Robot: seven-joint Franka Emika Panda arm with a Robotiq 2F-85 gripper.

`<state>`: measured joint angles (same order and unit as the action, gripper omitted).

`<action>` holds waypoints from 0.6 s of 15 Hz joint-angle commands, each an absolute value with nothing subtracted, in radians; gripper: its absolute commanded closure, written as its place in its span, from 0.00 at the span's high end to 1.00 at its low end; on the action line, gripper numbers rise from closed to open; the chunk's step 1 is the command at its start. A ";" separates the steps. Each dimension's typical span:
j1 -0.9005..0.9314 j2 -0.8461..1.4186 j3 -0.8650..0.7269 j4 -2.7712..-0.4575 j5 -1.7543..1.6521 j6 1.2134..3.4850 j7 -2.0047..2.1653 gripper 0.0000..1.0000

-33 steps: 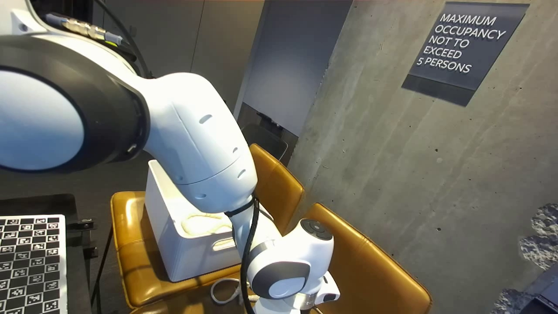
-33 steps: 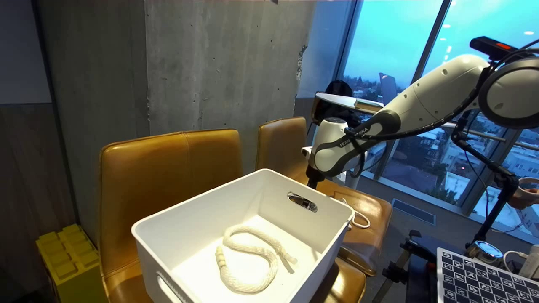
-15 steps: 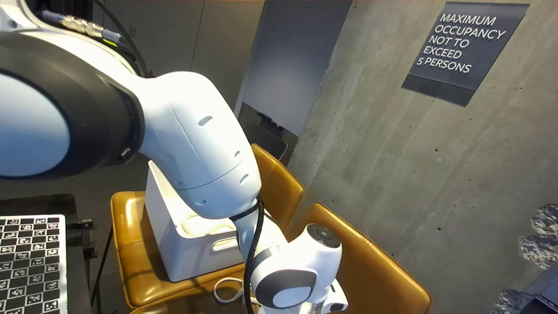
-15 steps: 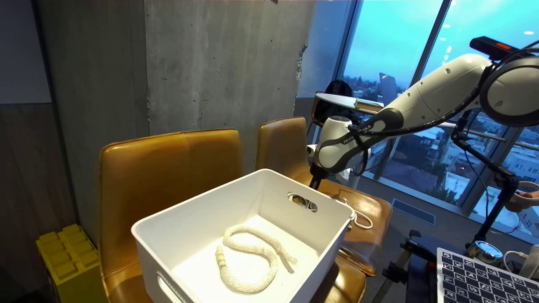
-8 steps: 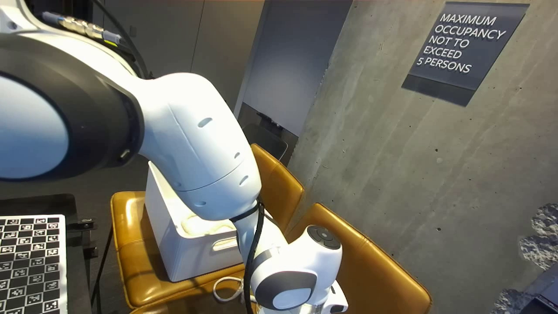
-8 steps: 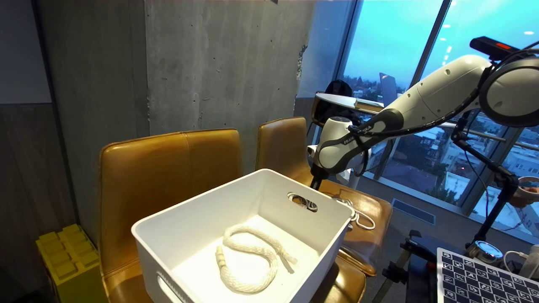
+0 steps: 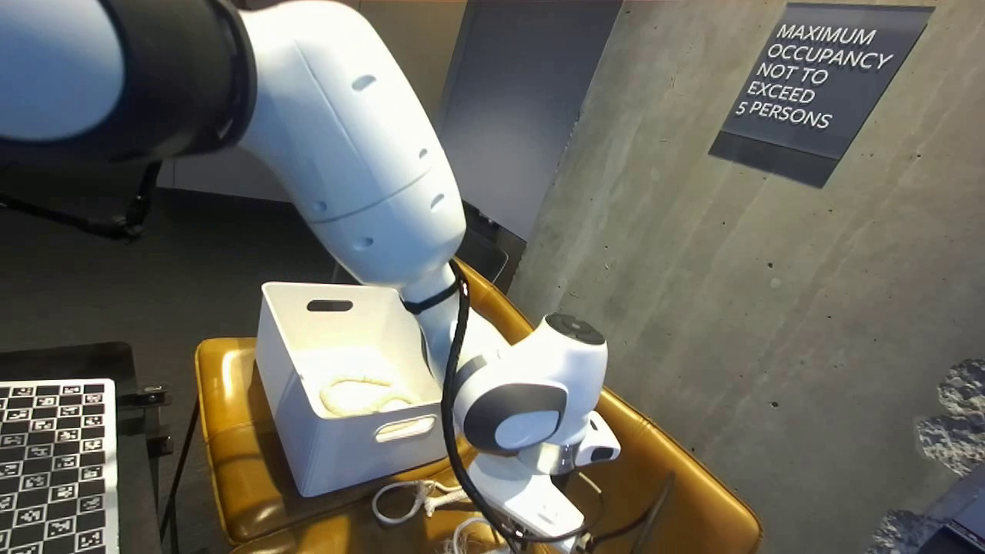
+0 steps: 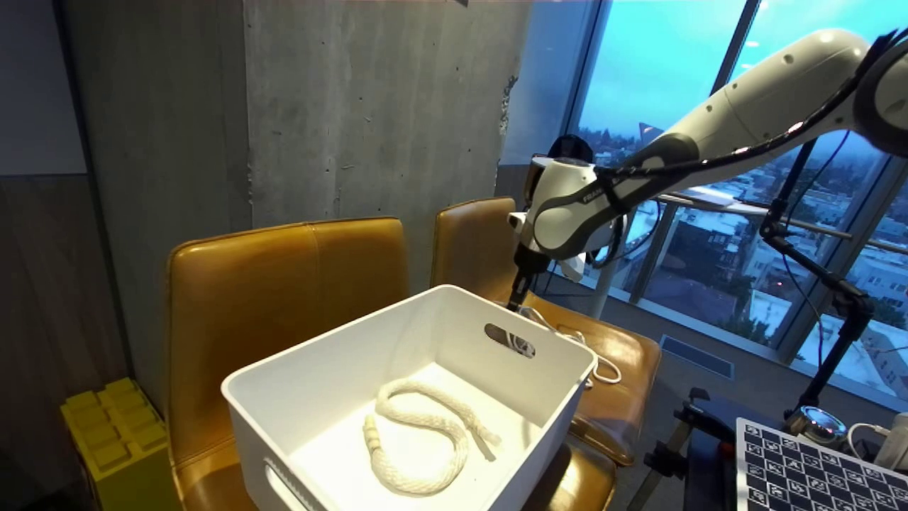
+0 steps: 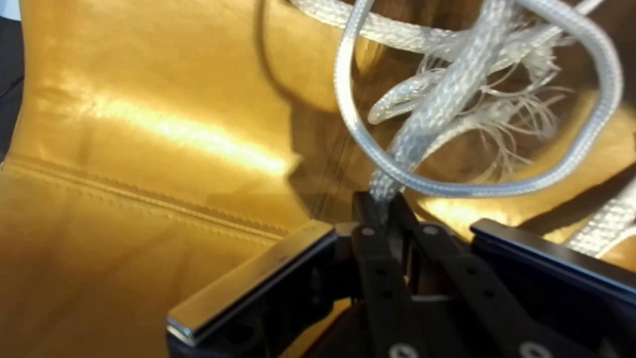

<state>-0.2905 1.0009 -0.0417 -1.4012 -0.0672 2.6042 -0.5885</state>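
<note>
1. The gripper has its two fingers nearly together, pinching a braided white rope at their tips, as the wrist view shows.
2. From the fingertips the rope runs toward the top of the wrist view, above tan leather. A thin white cord makes a wide loop across it; whether the two are one piece, I cannot tell.
3. Just beside the rope, loose strands fan out from a frayed end, and more white braid shows at the right edge of the wrist view.
4. In both exterior views the gripper end of the arm is over a tan chair, near a white bin.
5. The bin stands upright on a second tan chair, and a thicker cream rope lies curved on its floor.
6. Farther out are a patterned board, a yellow block, tall windows and a concrete wall bearing an occupancy sign.
</note>
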 commanded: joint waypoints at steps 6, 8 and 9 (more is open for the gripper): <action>-0.215 0.520 -0.043 -1.834 -0.156 2.710 -0.533 0.03; -0.208 0.412 -0.049 -1.912 -0.178 2.721 -0.517 0.03; -0.210 0.358 -0.046 -1.948 -0.181 2.721 -0.516 0.03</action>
